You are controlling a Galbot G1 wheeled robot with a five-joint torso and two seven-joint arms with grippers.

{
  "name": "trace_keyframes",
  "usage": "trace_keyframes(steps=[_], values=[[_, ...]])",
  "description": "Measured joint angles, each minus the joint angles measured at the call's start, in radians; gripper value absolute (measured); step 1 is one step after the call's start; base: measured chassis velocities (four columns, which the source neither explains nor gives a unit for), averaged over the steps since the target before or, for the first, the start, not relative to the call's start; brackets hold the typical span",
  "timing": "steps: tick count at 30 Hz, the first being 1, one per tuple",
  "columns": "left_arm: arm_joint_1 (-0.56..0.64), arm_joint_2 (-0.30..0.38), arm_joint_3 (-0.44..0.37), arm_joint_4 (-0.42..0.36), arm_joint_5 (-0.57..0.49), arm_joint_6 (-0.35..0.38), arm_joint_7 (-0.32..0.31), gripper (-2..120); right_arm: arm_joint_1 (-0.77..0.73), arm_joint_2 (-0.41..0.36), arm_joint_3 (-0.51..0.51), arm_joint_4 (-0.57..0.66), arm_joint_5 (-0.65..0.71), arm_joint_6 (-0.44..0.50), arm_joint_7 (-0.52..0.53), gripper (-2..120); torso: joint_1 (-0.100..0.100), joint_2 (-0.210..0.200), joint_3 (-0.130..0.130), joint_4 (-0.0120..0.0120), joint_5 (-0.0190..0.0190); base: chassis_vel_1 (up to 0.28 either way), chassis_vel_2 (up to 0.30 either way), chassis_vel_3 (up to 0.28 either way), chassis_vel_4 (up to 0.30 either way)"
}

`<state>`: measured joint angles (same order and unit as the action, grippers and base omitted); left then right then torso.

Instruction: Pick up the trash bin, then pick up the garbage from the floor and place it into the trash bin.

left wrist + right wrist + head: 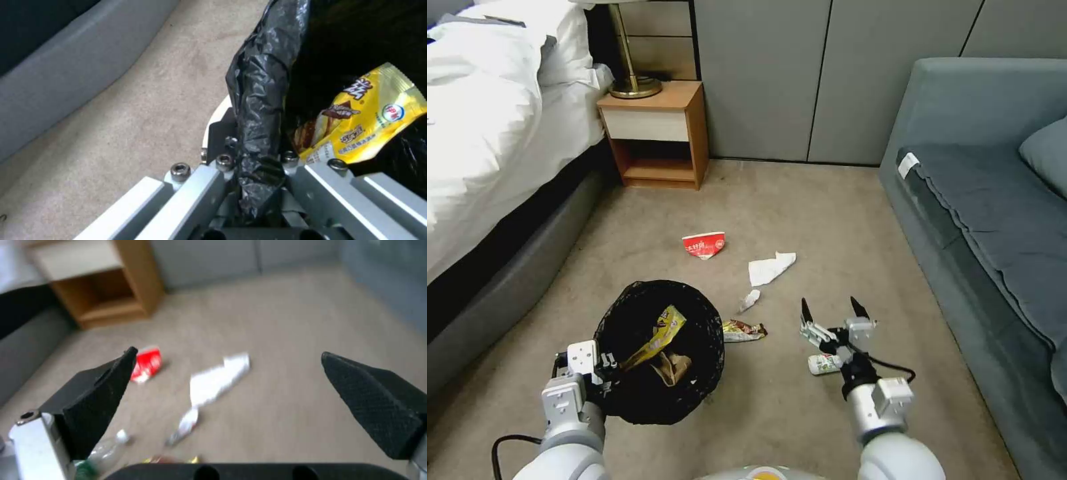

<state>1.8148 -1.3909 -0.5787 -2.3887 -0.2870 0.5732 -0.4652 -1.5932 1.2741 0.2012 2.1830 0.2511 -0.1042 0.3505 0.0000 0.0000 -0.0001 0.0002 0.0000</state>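
My left gripper (606, 371) is shut on the left rim of the trash bin (660, 400), a round bin with a black liner. The left wrist view shows the gripper (258, 160) pinching the liner (262, 83) and rim. A yellow wrapper (657, 335) (369, 116) and brown paper (671, 367) lie inside. My right gripper (832, 311) (228, 353) hangs open, well above the carpet, right of the bin. Garbage on the floor: a small bottle (824, 364) under that gripper, a brown wrapper (744, 329), a white scrap (750, 300), a tissue (771, 268) (218, 378), a red-white cup (704, 245) (146, 364).
A bed (487, 133) with a grey base runs along the left. A wooden nightstand (654, 133) with a lamp stands at the far left wall. A grey sofa (994, 220) lines the right side. Beige carpet (827, 213) lies open between them.
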Motion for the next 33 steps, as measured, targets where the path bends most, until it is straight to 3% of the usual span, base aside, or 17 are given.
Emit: trace_keyframes(steps=[3,4,5,6,8,13,20,33], values=[[0.001,-0.005,0.0,0.0,0.004,0.0,0.0,1,0.04,0.017,-0.016,0.019,0.152,-0.098,0.118,100,0.0,0.0,0.0,-0.0001,0.0001,0.0,0.0,0.0,0.0],[0.001,-0.012,0.002,0.001,0.01,-0.002,0.0,1,0.072,0.04,-0.022,0.042,0.326,-0.195,0.241,100,0.0,0.0,0.0,-0.0002,0.0001,0.0,0.0,0.0,0.0],[0.001,-0.012,0.002,0.001,0.01,-0.002,0.0,1,0.072,0.04,-0.022,0.042,0.326,-0.195,0.241,100,0.0,0.0,0.0,-0.0002,0.0001,0.0,0.0,0.0,0.0],[0.0,-0.02,0.011,0.008,0.019,-0.005,0.0,1,0.107,0.067,-0.017,0.048,0.533,-0.272,0.336,100,0.0,0.0,0.0,-0.0002,0.0,0.0,0.0,0.0,0.0],[-0.001,-0.027,0.022,0.013,0.032,-0.006,0.0,1,0.154,0.109,-0.003,-0.01,0.711,-0.316,0.434,100,0.0,0.0,0.0,-0.0001,0.0,0.0,0.0,0.0,0.0],[0.006,-0.029,0.023,0.012,0.036,-0.01,0.0,1,0.202,0.174,0.017,-0.171,0.756,-0.319,0.498,100,0.0,0.0,0.0,-0.0002,0.0,0.0,0.0,0.0,0.0],[0.017,-0.029,0.016,0.0,0.036,-0.011,0.0,1,0.243,0.238,0.031,-0.289,0.752,-0.318,0.511,100,0.0,0.0,0.0,-0.0001,0.0,0.0,0.0,0.0,0.0],[0.019,-0.03,0.013,-0.004,0.026,-0.014,0.001,1,0.284,0.217,0.097,-0.408,0.722,-0.309,0.503,100,0.0,0.0,0.0,-0.0003,0.0001,0.0,0.0,0.0,0.0]])
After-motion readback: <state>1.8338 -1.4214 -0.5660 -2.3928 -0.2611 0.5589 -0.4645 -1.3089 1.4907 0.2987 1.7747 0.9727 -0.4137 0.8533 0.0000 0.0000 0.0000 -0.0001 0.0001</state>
